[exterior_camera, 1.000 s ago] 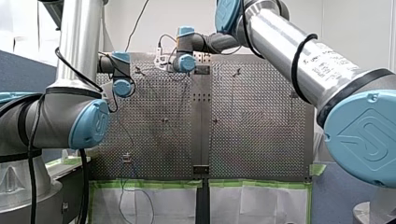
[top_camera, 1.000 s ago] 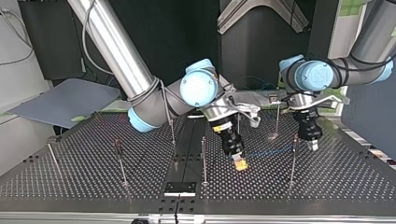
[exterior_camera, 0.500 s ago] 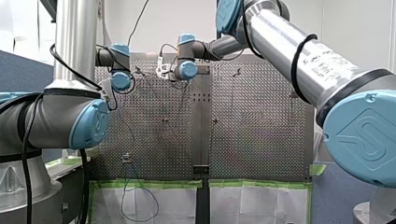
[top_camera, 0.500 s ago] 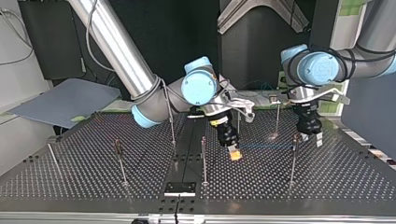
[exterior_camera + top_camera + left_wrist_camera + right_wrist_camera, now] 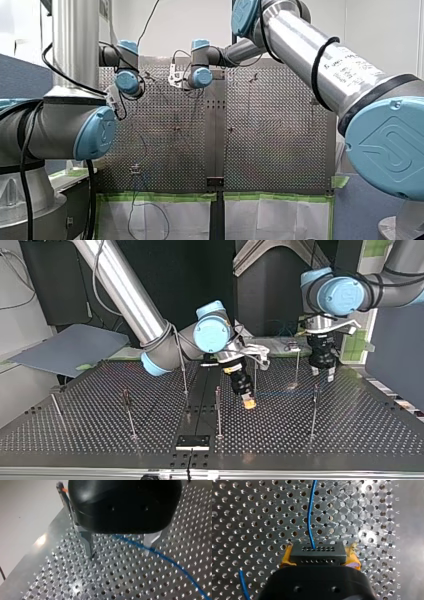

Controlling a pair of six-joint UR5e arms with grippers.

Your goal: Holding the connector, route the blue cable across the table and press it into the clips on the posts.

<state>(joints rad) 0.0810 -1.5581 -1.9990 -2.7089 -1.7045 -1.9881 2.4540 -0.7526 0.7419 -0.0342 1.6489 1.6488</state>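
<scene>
Yellow-padded, my right gripper (image 5: 248,402) was clamped on the black rectangular connector (image 5: 318,553), probably to keep the thin blue cable (image 5: 310,517) taut as it led away toward my left gripper (image 5: 119,553). That black gripper's metal fingers (image 5: 87,541) stood apart above the cable, gripping nothing, seemingly poised to press it toward a slender metal post (image 5: 314,412) nearby. Beneath lay the silver perforated metal table (image 5: 350,435); dark panels (image 5: 195,275) stood behind it.

- The cable (image 5: 310,515) is blue.
- The connector (image 5: 318,552) is black, with rows of small holes.
- The table (image 5: 249,517) is silver, dotted with holes.
- The pads (image 5: 286,560) of my right gripper (image 5: 319,555) are yellow.
</scene>
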